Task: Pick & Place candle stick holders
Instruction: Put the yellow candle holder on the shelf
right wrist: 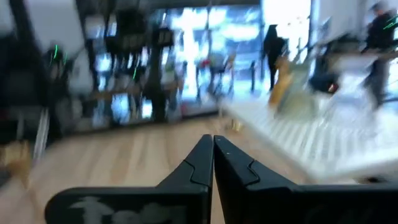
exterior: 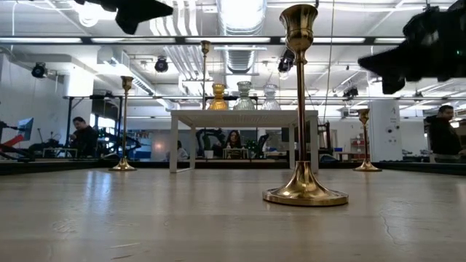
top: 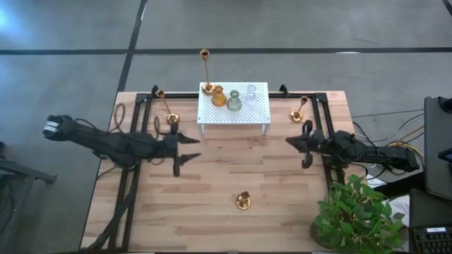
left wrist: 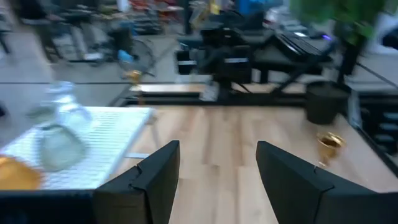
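Observation:
A white perforated rack (top: 233,111) stands at the table's far middle. On it are a tall thin brass stick (top: 205,70), an amber glass holder (top: 218,97), a grey-green glass holder (top: 234,103) and a clear glass one (top: 251,92). One brass stick (top: 169,111) stands upright on its round base left of the rack, and another (top: 299,111) to its right. A short brass holder (top: 243,201) (exterior: 304,109) stands upright on the table's near middle. My left gripper (top: 187,152) (left wrist: 217,180) hovers open and empty near the rack's left front. My right gripper (top: 296,143) (right wrist: 212,155) hovers shut and empty near the rack's right front.
A potted green plant (top: 357,212) stands at the table's near right corner. Black frame rails (top: 131,176) run along the left and right sides of the table. Bare wood lies between the rack and the short brass holder. People show in the room beyond.

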{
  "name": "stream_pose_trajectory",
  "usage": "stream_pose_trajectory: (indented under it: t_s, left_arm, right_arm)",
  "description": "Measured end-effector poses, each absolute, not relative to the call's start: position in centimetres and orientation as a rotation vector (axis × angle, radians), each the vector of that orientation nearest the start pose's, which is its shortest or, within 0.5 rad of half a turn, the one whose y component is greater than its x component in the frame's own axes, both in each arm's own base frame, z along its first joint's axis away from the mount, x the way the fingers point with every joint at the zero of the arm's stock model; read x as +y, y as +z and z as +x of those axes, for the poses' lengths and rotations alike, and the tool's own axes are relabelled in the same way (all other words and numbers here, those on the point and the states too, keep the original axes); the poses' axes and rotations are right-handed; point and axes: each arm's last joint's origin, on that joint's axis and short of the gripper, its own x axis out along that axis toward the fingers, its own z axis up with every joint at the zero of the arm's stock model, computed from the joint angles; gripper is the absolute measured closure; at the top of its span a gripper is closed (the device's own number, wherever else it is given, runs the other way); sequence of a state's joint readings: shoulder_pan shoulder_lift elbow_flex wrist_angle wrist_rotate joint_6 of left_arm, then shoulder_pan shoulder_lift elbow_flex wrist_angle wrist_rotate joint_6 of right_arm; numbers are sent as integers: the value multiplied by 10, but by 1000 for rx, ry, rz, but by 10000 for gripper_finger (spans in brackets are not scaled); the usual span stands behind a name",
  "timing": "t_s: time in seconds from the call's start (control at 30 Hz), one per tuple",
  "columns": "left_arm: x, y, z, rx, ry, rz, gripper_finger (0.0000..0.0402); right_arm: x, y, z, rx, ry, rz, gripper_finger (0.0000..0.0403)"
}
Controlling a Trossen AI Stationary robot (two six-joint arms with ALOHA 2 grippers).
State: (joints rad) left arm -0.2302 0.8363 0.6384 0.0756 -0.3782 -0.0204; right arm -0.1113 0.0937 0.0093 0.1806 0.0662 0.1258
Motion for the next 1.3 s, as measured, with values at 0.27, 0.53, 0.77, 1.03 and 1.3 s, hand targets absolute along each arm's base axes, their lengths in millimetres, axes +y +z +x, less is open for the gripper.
stream_pose_trajectory:
  t_s: [0.27,0.53,0.77,1.03,1.3]
  left_arm:
    - [-22,313,159,42,309,-17,184]
    - [-17,313,150,65,398,30,184]
    - [-13,310,141,116,510,85,184]
    - [-2,296,121,181,882,28,184]
    - [8,278,111,196,1158,11,184]
  right_arm:
    - [-19,206,92,-430,-396,116,394]
    - [-23,189,103,-41,-535,315,394]
    - [-21,226,122,39,-494,208,394]
    - [-14,254,148,108,-449,174,394]
    - [-11,240,159,161,-487,228,394]
